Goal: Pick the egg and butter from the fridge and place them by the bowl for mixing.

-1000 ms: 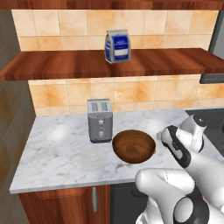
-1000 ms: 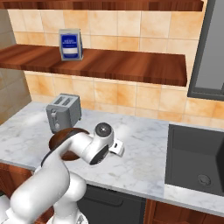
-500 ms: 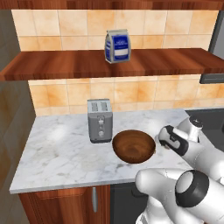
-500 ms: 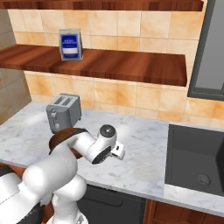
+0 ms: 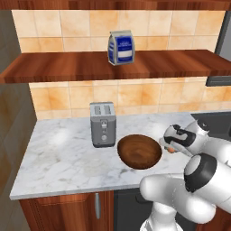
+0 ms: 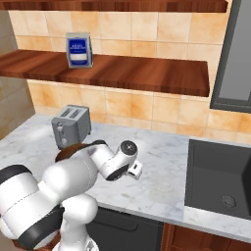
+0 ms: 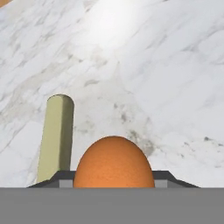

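Holding the egg in my end effector, just right of the wooden bowl above the marble table. I should lower gently until it rests beside the pale butter stick, then release slowly so it cannot roll.

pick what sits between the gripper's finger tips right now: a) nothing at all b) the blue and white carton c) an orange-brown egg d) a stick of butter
c: the hand view shows the egg sitting between the dark finger tips of the gripper above the marble counter, with a pale stick lying apart on its left; in the left base view a spot of orange shows at the gripper, just right of the bowl.
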